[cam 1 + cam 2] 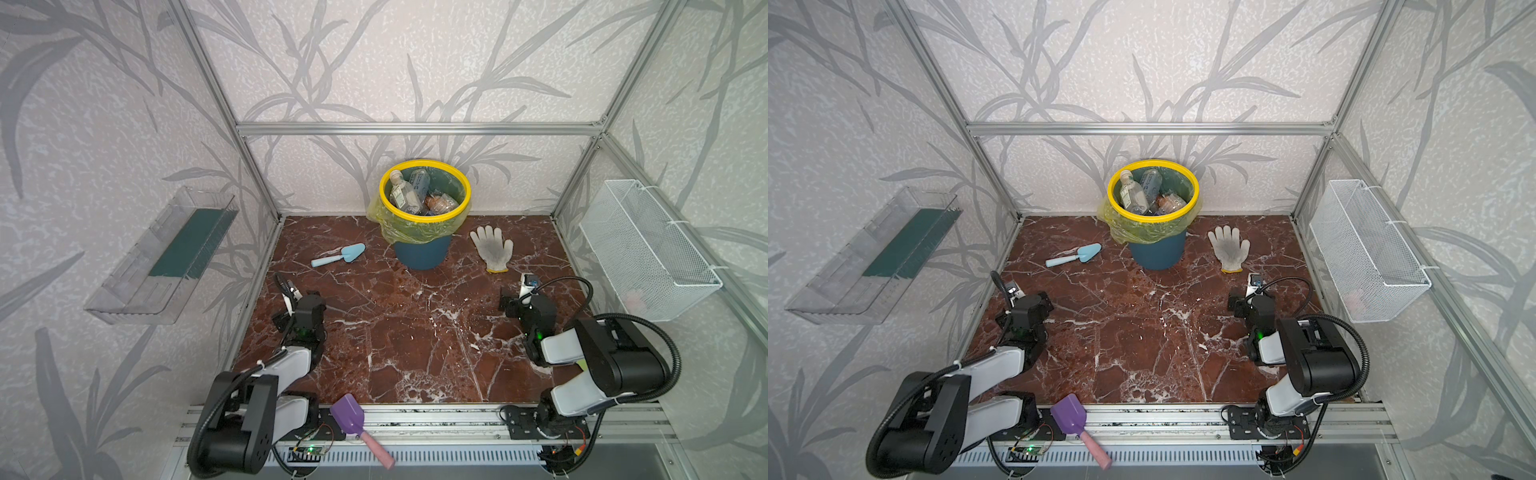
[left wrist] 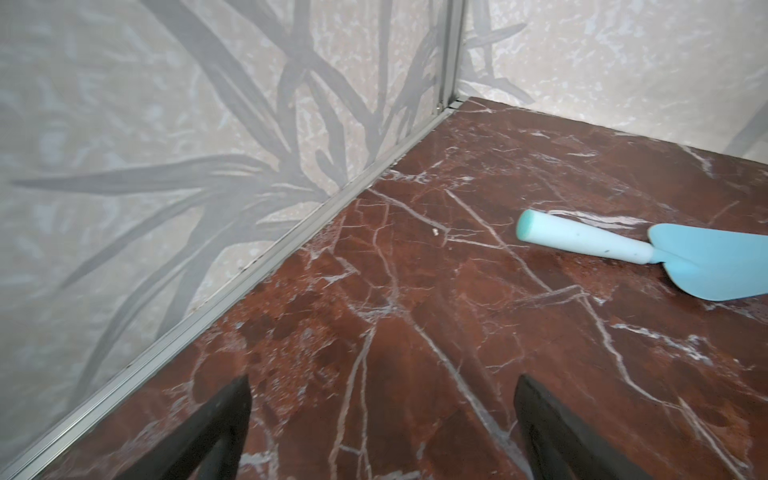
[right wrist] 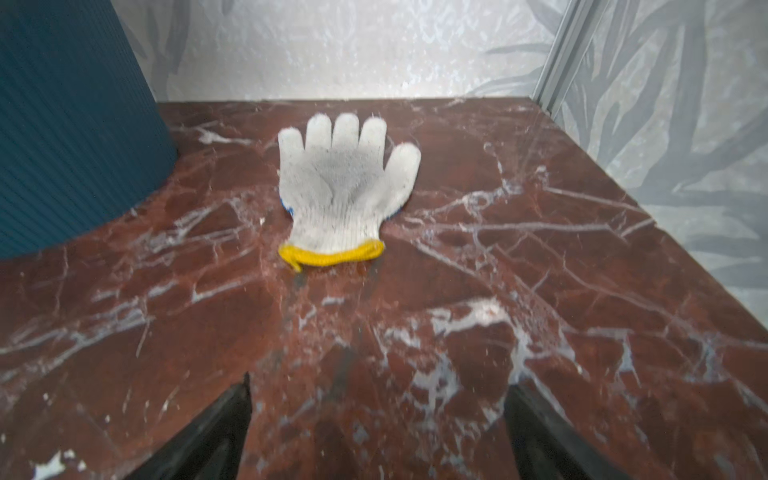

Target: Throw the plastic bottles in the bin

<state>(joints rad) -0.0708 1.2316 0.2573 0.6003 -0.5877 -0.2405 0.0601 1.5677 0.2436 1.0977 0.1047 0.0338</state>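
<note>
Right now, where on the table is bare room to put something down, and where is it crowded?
The widest bare patch is the middle of the table, between the left gripper and the right gripper, in front of the bin. Narrower gaps lie between trowel and bin, and bin and glove. The bin itself is crowded with bottles.

Bin (image 1: 1156,254) at the back, plastic bottles (image 1: 1133,193) inside, trowel (image 1: 1074,254) left of it, glove (image 1: 1228,246) right of it

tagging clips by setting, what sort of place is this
Probably a robot test cell, not a real room: an aluminium frame holds wallpapered panels, two arms are bolted to a front rail, and a trowel, glove and bin sit as props on a marble-look floor.
</note>
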